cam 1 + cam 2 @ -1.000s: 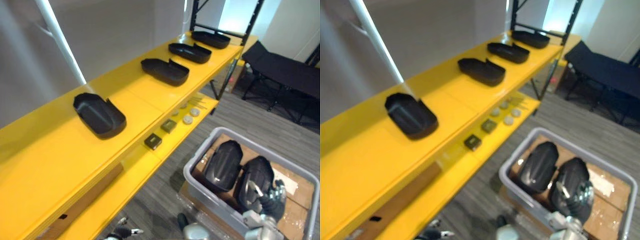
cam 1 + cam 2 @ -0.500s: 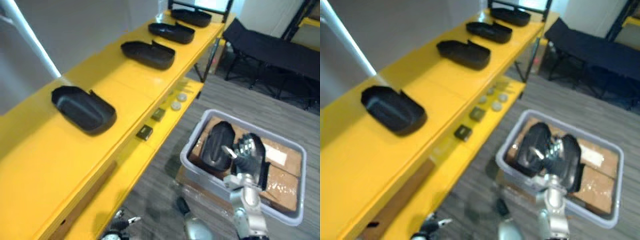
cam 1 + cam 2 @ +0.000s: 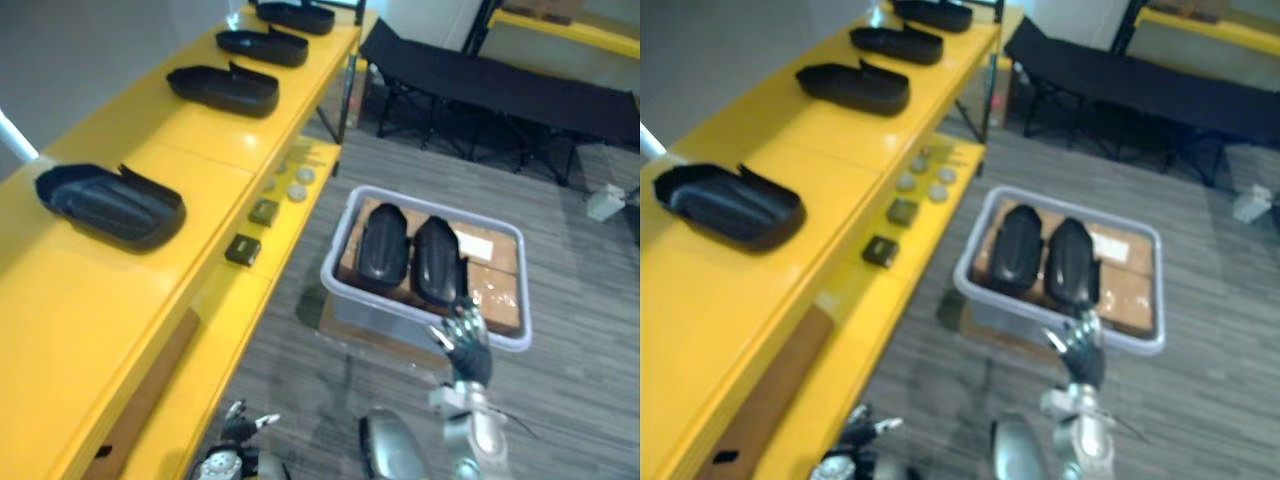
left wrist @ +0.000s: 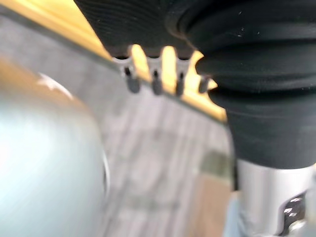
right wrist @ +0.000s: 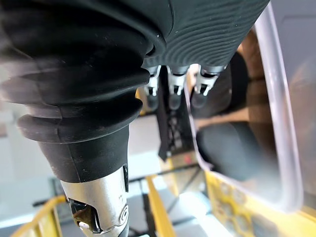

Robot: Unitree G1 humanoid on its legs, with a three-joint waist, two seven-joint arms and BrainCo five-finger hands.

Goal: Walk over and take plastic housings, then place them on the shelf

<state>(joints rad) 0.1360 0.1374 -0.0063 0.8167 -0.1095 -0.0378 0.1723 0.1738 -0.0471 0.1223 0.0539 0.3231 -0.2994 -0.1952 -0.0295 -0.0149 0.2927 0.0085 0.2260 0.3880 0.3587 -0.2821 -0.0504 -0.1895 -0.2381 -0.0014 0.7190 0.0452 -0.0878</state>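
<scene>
Two housings [image 3: 383,247] lie side by side in the grey bin [image 3: 333,278] on the floor, resting on cardboard [image 3: 490,300], each with its long axis running roughly 12 to 6 o'clock in the head views. The right hand [image 3: 466,345] hangs over the bin's near rim with its fingers loosely spread and nothing in them. From it the right housing [image 3: 440,260] lies close at about 11 o'clock, and the other a little farther round toward 10. The left hand [image 3: 238,432] is low at 7 o'clock, near the shelf's lower edge and well apart from the bin, its fingers relaxed and empty (its wrist view shows them clear of anything). The right hand is plainly the nearer, so the pick looks to be its job: reach forward and down along the right housing's length, then close across its narrow width. The shelf [image 3: 150,300] stretches from 8 up to 11 o'clock of the bin, and four black shells [image 3: 108,205] already sit on its top board, with bare board near the closest one.
</scene>
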